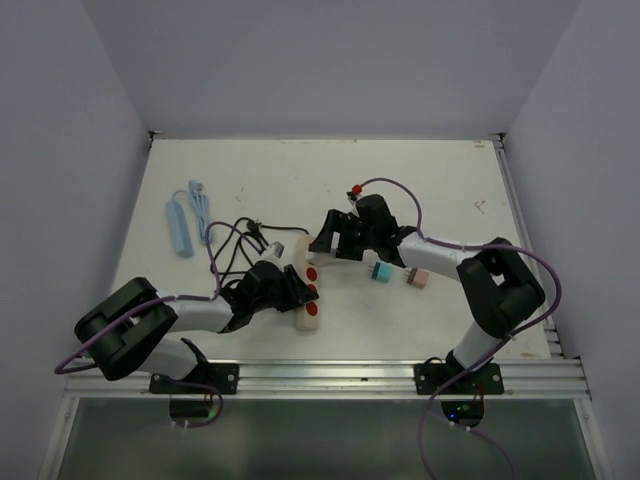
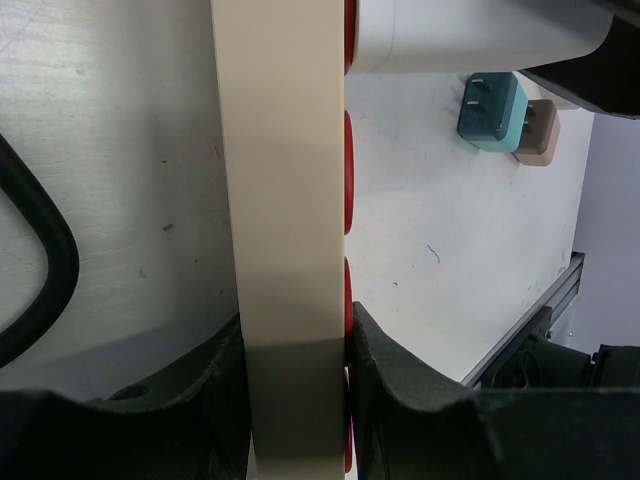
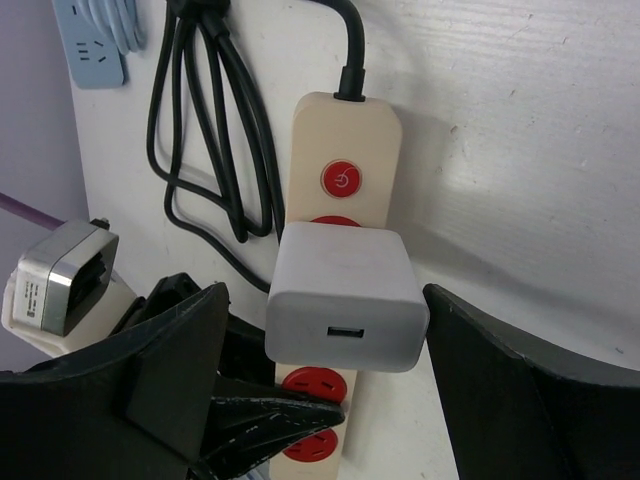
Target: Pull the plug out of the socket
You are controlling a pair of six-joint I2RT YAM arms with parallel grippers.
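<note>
The plug (image 1: 299, 252), a white USB charger block, sits in the socket (image 1: 308, 290), that long beige strip. In the top view it's roughly mid-table (image 1: 430, 190), on a white surface with pale lavender walls (image 1: 330, 60) all round. The strip's long axis runs near-to-far, cord end away from the arm bases. The left gripper (image 1: 288, 292) is on the strip's near half and the right gripper (image 1: 325, 243) is just beside the plug. A light blue strip (image 1: 180, 228) lies well apart at the left.

Left wrist: the gripper's fingers (image 2: 400, 400) are clamped on the strip's two long edges, and the plug is further up past them.

Right wrist: the plug stands up off the strip's face, USB port toward the camera. It sits between the right gripper's fingers (image 3: 170, 360), which are spread wide with a gap on the left side only. The black cord (image 3: 200, 130) loops beside the strip.
</note>
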